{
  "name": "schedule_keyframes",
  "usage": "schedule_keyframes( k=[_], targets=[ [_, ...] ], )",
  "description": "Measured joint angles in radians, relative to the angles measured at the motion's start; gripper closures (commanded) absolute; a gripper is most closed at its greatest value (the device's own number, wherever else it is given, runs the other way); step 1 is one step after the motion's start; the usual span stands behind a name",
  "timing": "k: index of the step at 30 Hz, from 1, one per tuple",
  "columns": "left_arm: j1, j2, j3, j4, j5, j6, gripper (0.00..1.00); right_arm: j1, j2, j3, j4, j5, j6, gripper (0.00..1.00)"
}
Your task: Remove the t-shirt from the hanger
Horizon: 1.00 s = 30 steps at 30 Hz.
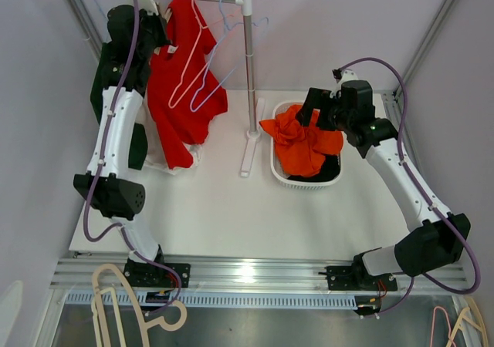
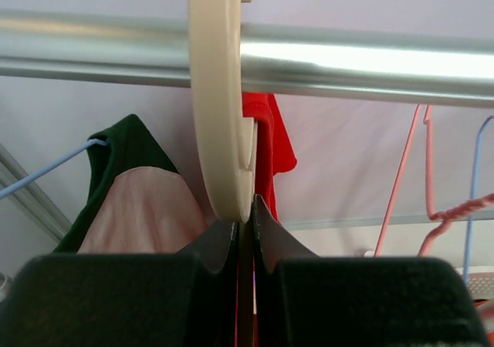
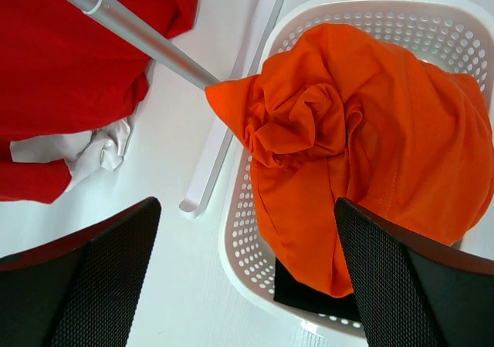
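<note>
Nearest the arm bases, our right gripper (image 3: 245,208) hangs with its jaws spread wide over the white perforated plastic basket (image 3: 239,247) that holds a crumpled orange garment (image 3: 363,131). It is well apart from the silver metal rail (image 2: 370,62) and lower than it, so we judge it has no part in the coming move. Up at the rail, our left gripper (image 2: 245,231) has its black fingers pressed almost together on the neck of the cream plastic hanger (image 2: 220,92), whose hook curves up and over the rail. Just beyond that hook the red fabric t-shirt (image 1: 181,92) drapes from the rail down toward the desk (image 1: 216,208), and it seems to ride on this hanger. The hook stands upright, crosswise to the rail, so we reckon it must lift clear upward, and the left arm is far nearer.
</note>
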Motion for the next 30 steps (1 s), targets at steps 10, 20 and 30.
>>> schedule_keyframes(
  k=[10,20,30],
  targets=[
    [-0.002,-0.116,-0.06,0.027,-0.008,-0.004,0.99,-0.001,-0.03,-0.018,0.006,-0.019,0.001,0.0],
    [-0.066,-0.222,-0.179,-0.013,-0.172,-0.018,0.99,0.035,-0.079,-0.075,0.049,-0.055,-0.015,0.0],
    [-0.196,-0.471,-0.404,-0.133,-0.451,-0.08,0.99,0.169,-0.332,-0.32,0.293,-0.182,-0.075,0.0]
  ],
)
